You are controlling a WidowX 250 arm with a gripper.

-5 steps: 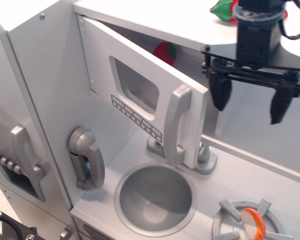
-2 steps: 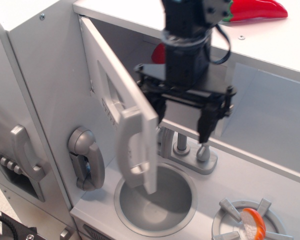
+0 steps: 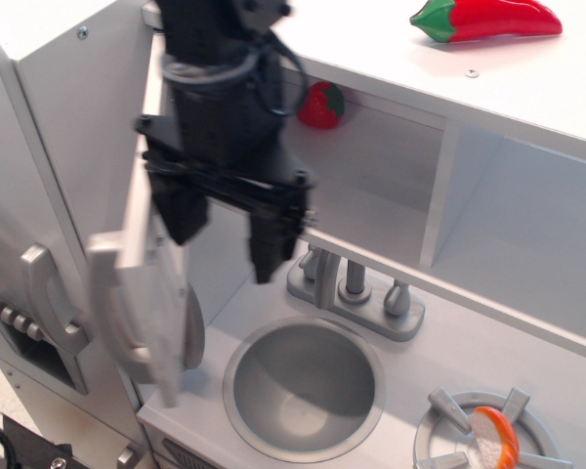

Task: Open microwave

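The microwave [image 3: 371, 186] is the grey-white compartment under the top shelf. Its door [image 3: 142, 293] is swung far out to the left, seen almost edge-on, with its silver handle [image 3: 112, 298] toward me. A red strawberry [image 3: 321, 105] sits inside at the back. My black gripper [image 3: 225, 234] hangs in front of the opening, right beside the door's inner face. Its fingers [image 3: 266, 252] are spread apart and hold nothing. The left finger lies close against the door; I cannot tell if it touches.
A round sink [image 3: 305, 386] with a silver faucet [image 3: 352, 288] lies below. A red chili pepper [image 3: 486, 19] lies on the top shelf. A burner with an orange-white item [image 3: 492, 437] is at the lower right. A larger grey door with handle [image 3: 47, 298] is at the left.
My gripper has moved from the right to the left across the microwave front. The door has swung from partly open to wide open on the left, now covering the phone handset.
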